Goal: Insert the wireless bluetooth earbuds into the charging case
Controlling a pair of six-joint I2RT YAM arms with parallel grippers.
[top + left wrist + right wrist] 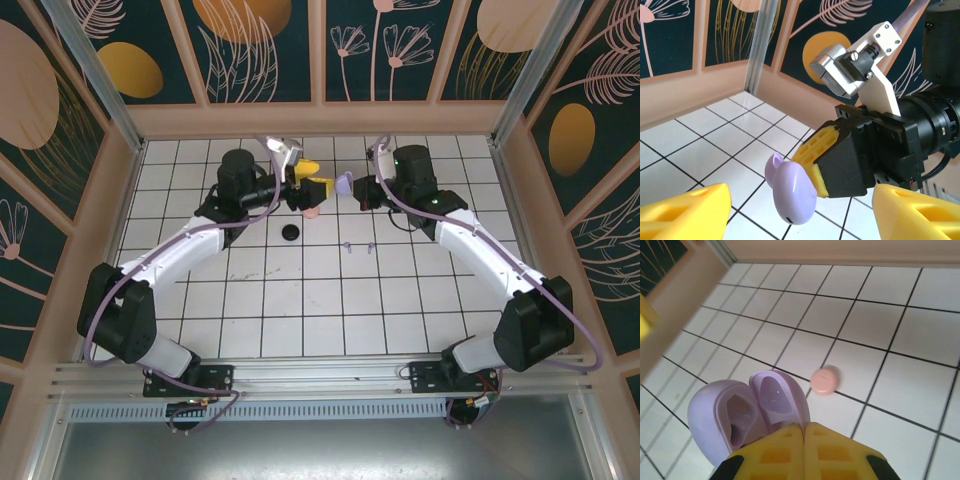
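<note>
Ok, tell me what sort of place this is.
Probably a robot test cell: a white grid-tiled table, boxed in by leaf-patterned panels and metal posts, with left arm and right arm bolted at its near edge.

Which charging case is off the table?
The lavender case, lid open, clamped in the right gripper; the pink case and black case lie on the table.

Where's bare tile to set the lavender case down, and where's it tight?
Free: near-centre table tiles between left arm and right arm, plus both back corners by the wall. Tight: centre back, where left claw, right claw holding the lavender case, pink disc, black disc and two earbuds cluster.
</note>
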